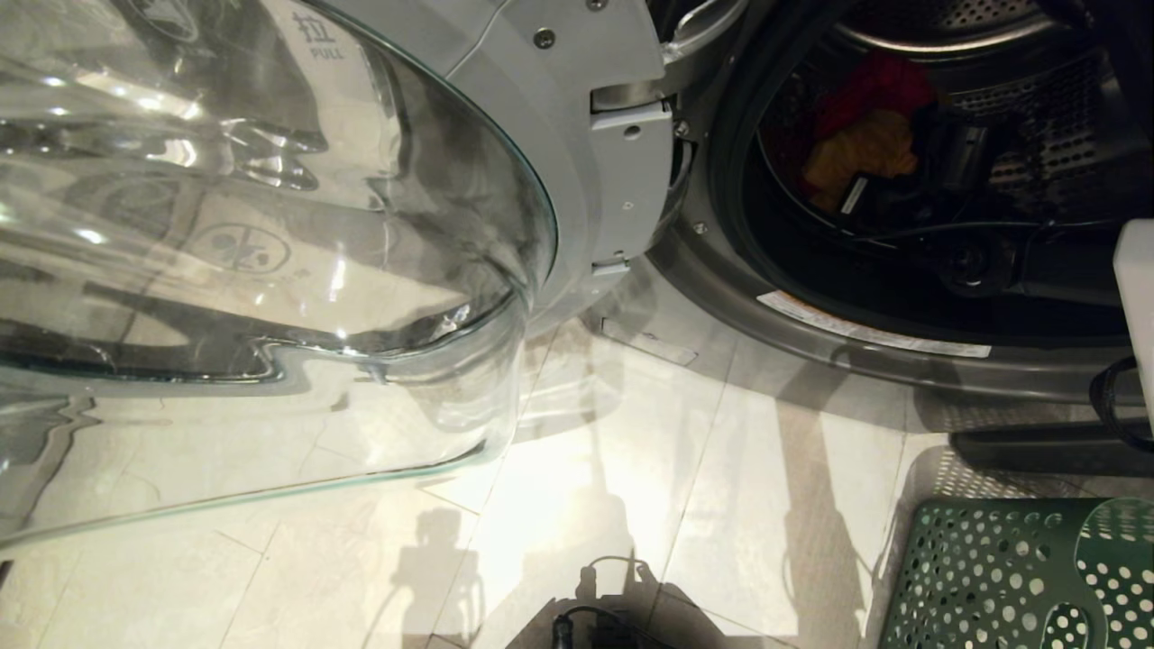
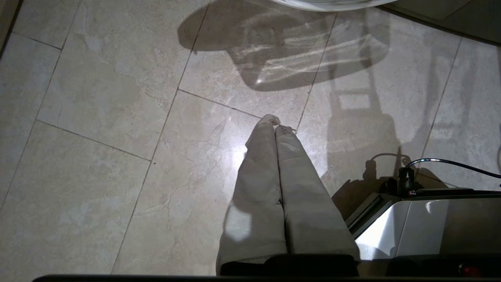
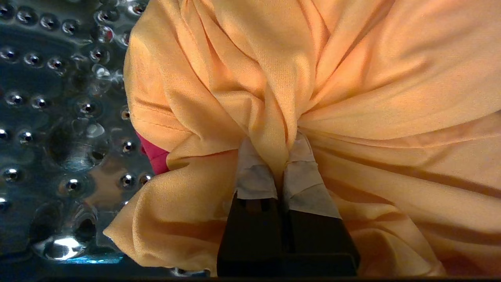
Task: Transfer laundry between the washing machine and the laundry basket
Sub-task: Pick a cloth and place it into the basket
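A: How far along is it?

B: Early, I judge; the washer stands with its door swung wide, and the yellow garment and the red garment both lie inside the drum; yellow sits at about six o'clock from red in the head view. The basket waits on the floor at five o'clock in that view, near the washer's front; only a corner of it shows, and I see no clothes in that part.

A: So nothing is moved over?

B: None that these views show; everything seen sits in the drum, so the lift out and the drop into the basket remain, for this piece and then the red one; I cannot make out a grey piece.

A: And the working end effector?

B: The right end effector is deep in the drum, its taped fingertips pinched narrow on a fold of the yellow garment, cloth bunching between them; a sliver of red peeks out at nine o'clock of the grip in the wrist view.

A: The other one?

B: The left end effector hangs over bare floor tiles, fingers pressed together, holding nothing; parked, by the look of it.
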Motion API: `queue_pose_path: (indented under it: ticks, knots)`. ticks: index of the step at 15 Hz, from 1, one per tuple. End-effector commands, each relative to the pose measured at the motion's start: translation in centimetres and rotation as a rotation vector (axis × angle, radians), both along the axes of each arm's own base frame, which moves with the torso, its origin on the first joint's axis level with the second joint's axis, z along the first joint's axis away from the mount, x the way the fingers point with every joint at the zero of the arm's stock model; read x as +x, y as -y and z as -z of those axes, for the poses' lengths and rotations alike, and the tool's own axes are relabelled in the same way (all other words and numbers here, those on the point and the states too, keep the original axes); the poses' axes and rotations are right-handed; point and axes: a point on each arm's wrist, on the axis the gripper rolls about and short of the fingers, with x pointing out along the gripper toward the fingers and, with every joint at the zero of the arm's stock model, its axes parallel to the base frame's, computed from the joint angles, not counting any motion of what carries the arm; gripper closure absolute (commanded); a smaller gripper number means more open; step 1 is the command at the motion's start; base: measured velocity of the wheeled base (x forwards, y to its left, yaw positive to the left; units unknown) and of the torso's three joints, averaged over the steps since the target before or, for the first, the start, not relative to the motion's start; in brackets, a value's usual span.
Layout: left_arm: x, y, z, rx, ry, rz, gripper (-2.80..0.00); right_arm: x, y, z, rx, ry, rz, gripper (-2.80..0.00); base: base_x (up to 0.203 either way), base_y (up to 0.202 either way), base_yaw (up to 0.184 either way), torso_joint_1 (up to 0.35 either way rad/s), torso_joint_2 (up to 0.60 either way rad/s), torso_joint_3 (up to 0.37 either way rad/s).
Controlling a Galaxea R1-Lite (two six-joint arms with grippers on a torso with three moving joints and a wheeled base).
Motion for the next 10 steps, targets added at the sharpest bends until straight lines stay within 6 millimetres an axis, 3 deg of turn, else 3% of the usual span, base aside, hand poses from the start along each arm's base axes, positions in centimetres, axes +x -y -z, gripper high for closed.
queue_pose_path:
  ticks: [1, 6, 10]
  knots:
    - [0.0, 0.0, 0.0, 0.000, 0.000, 0.000, 0.00, -0.1, 0.0, -0.3, 0.003, 0.006, 0.001, 0.00, 0.000, 0.000, 0.000, 0.000, 0.00, 0.000]
    - [0.0, 0.0, 0.0, 0.000, -0.001, 0.000, 0.00, -0.8, 0.0, -1.2, 0.003, 0.004, 0.002, 0.00, 0.000, 0.000, 0.000, 0.000, 0.00, 0.000]
    - [0.0, 0.0, 0.0, 0.000, -0.001, 0.000, 0.00, -2.9, 0.1, -3.8, 0.017, 0.005, -0.001, 0.00, 0.000, 0.000, 0.000, 0.000, 0.00, 0.000]
